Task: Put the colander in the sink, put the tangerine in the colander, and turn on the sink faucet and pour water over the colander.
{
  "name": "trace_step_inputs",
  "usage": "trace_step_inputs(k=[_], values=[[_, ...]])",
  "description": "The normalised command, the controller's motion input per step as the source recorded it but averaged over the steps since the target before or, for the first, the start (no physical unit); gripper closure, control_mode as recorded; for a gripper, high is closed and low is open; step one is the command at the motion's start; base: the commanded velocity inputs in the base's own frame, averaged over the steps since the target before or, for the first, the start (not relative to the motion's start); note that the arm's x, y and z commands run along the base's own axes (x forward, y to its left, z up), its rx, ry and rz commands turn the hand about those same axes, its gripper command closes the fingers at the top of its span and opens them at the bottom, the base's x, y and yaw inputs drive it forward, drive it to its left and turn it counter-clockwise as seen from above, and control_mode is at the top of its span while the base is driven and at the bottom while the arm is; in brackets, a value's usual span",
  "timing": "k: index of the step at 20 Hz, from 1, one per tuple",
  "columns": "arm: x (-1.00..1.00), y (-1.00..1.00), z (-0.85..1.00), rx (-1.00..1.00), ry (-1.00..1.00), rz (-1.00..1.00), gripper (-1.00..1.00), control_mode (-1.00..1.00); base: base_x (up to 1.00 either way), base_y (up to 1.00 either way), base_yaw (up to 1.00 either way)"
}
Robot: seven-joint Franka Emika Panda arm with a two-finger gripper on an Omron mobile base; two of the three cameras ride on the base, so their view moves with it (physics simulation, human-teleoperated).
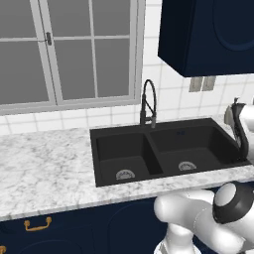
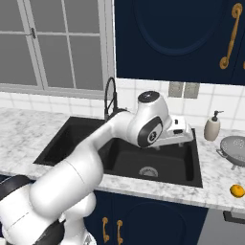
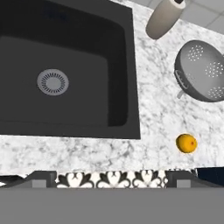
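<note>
The silver colander [image 2: 234,149] [image 3: 202,72] stands upright on the marble counter to the right of the black double sink [image 1: 124,130] [image 2: 57,143] [image 3: 87,96]. The orange tangerine [image 2: 237,190] [image 3: 186,143] lies on the counter in front of the colander, near the front edge. At the back of the sink, behind the divider, rises the black gooseneck faucet [image 1: 148,104] [image 2: 111,98]. My gripper [image 3: 111,178] hangs open and empty over the right basin's right side, looking down, apart from both the colander and the fruit. No water is running.
A beige soap dispenser [image 2: 212,127] [image 3: 164,19] stands by the wall behind the colander. Dark upper cabinets [image 2: 177,38] hang above the counter's right part. Marble counter [image 1: 44,163] stretches to the left of the sink under the window.
</note>
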Motion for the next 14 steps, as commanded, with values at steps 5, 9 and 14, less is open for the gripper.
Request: trace_step_inputs(k=[5, 9, 14], values=[[0.19, -0.78, -0.09, 0.03, 0.00, 0.00, -1.00, -1.00, 0.00, 0.00, 0.00], [0.22, -0.75, -0.09, 0.03, 0.00, 0.00, -1.00, -1.00, 0.00, 0.00, 0.00], [0.35, -0.71, -0.11, 0.05, 0.02, 0.00, -1.00, -1.00, 0.00, 0.00, 0.00]])
